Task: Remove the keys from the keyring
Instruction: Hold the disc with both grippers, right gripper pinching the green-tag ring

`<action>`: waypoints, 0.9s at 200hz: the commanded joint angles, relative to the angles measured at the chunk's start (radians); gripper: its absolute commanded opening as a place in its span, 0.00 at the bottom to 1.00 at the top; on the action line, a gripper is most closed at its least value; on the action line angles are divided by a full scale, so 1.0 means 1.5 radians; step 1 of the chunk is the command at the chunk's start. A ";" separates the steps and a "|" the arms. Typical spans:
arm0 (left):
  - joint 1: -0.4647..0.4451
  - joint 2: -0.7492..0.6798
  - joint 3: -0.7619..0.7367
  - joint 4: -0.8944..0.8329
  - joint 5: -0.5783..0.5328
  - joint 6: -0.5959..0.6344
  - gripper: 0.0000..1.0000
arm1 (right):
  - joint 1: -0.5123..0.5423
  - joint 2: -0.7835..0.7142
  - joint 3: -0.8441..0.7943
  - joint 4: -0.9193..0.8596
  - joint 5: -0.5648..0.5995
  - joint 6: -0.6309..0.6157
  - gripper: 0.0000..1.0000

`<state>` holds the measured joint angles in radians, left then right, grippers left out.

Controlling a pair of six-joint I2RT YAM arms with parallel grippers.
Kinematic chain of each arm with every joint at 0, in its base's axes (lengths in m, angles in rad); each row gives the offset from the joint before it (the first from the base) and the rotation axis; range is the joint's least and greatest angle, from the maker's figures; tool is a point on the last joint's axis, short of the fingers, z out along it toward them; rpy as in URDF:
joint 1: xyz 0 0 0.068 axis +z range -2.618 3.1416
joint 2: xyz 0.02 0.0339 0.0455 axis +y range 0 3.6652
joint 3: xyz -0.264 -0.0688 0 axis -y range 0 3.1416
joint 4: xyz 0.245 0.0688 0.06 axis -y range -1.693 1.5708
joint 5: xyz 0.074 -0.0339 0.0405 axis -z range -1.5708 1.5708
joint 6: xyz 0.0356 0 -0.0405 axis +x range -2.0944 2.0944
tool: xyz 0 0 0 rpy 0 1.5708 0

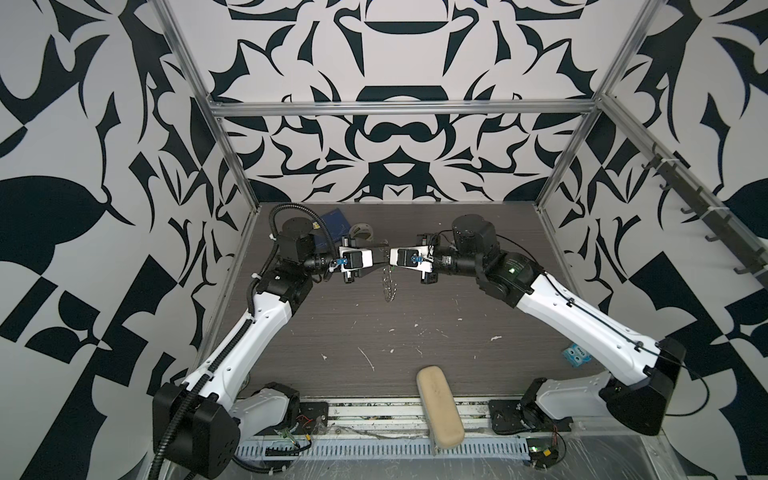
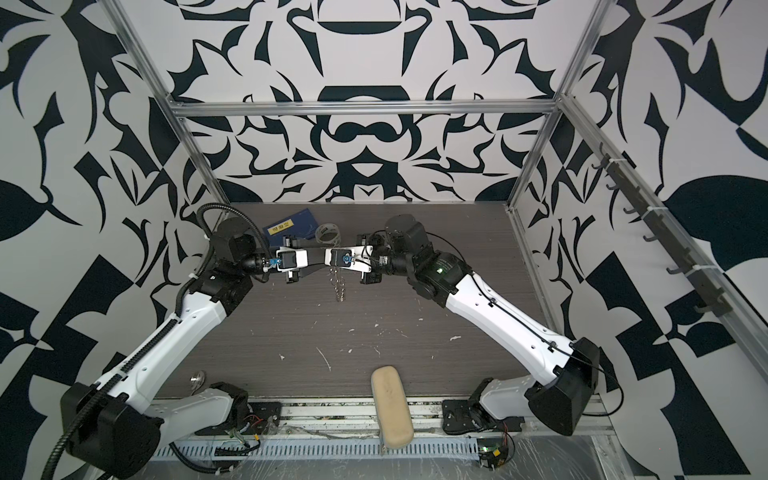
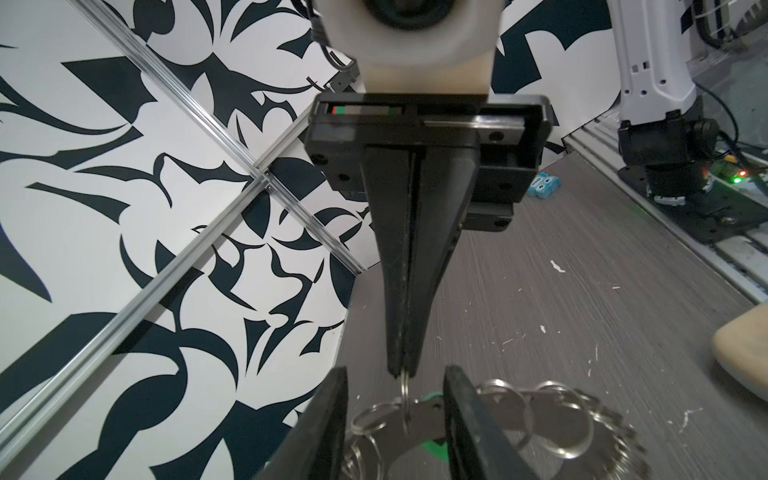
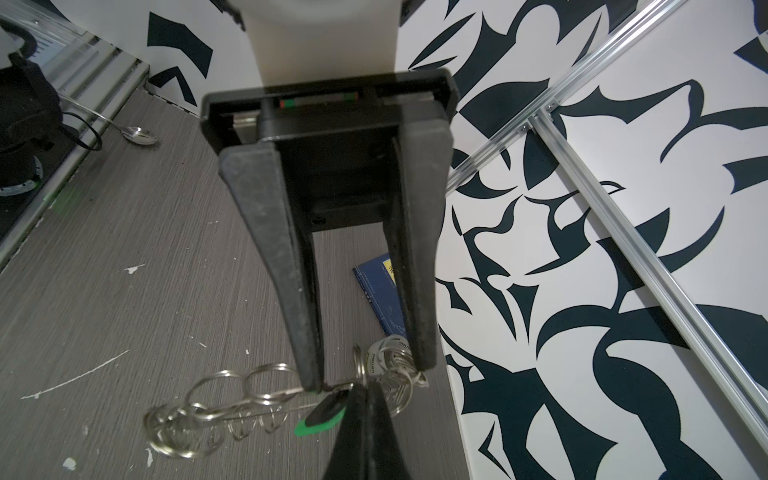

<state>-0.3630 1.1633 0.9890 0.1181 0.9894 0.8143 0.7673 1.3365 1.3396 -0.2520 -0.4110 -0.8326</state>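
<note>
My right tool (image 3: 401, 370) is clenched tip to tip on one small wire loop (image 3: 404, 388) at the rim of the keyring (image 3: 417, 417), and the whole ring hangs from that pinch. My left tool (image 4: 366, 372) faces it nose to nose with its jaws parted. They straddle the rim without clamping it, one finger (image 4: 309, 374) ending right at the disc edge and the other beside a bunch of loops, so I rate that tool released and holding nothing. In both top views the keyring (image 1: 388, 284) shows as a thin fringed strip dropping from the point where the two tools meet, a little above frame centre. I cannot tell whether its lower end touches the bench (image 1: 374, 340). The key (image 4: 322, 417), a green piece with a dark bit, sits in the lower middle of the right wrist view, just beside the tips of the right tool and against the ring's rim. Its attachment is hidden, but from its position I judge it to be on the ring and not yet freed. I see nothing green lying loose on the bench in the top views. Finding: the ring is lifted and presented, with one tool securing it, and the removal itself is outstanding. Remaining: the left tool must take the key, work it off its loop, and set it down apart from the ring.
</note>
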 commanded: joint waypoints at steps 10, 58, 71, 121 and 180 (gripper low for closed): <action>0.004 -0.012 -0.008 0.008 0.002 -0.009 0.36 | -0.001 -0.019 0.033 0.038 0.000 0.013 0.00; 0.013 0.002 -0.023 0.067 0.017 -0.076 0.24 | -0.001 -0.023 0.029 0.046 -0.005 0.014 0.00; 0.017 0.003 -0.026 0.072 0.021 -0.084 0.26 | -0.001 -0.025 0.029 0.049 -0.008 0.016 0.00; 0.024 0.003 -0.031 0.079 0.031 -0.095 0.37 | -0.002 -0.028 0.029 0.069 -0.015 0.032 0.00; 0.064 0.017 -0.074 0.328 0.081 -0.311 0.35 | -0.028 -0.048 0.001 0.137 -0.056 0.113 0.00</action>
<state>-0.3046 1.1694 0.9272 0.3405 1.0451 0.5766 0.7483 1.3296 1.3384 -0.1909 -0.4393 -0.7578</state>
